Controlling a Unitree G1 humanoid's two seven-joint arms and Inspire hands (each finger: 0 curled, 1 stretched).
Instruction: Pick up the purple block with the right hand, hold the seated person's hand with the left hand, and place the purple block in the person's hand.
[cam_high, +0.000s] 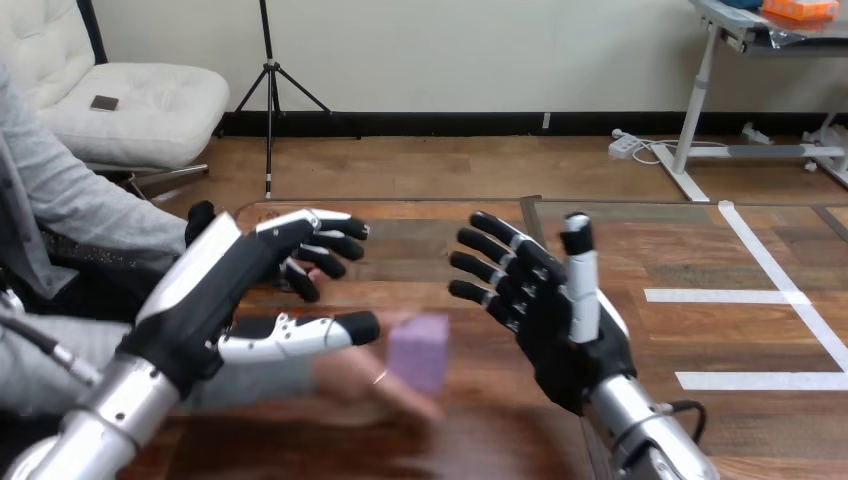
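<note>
Head view.

Hazard 1: loss of the purple block (418, 350). Lies on the person's hand (350, 382), between the two robot hands, just off the fingertips of the right robot hand (545, 315) and just past the thumb tip of the left robot hand (235, 270). Likely to slide off onto the bench (440, 250) if the palm tilts or pulls back, with no steadying grip under it.

Hazard 2: knock from the right robot hand. Released, fingers spread and straight, apart from the block yet near it. Any sideways sweep toward the left robot hand could push the block off the palm.

Hazard 3: no hold on the person. Left robot hand released as well: fingers extended above the person's forearm, thumb stretched out lower, beside the wrist, nothing curled round hand or wrist. Contact between thumb and sleeve: cannot tell.

Block appearance: pale purple, roughly cube-shaped, flat plain faces, edges blurred. Probably light and easy to tip, judging by how it sits on the open palm.
</note>
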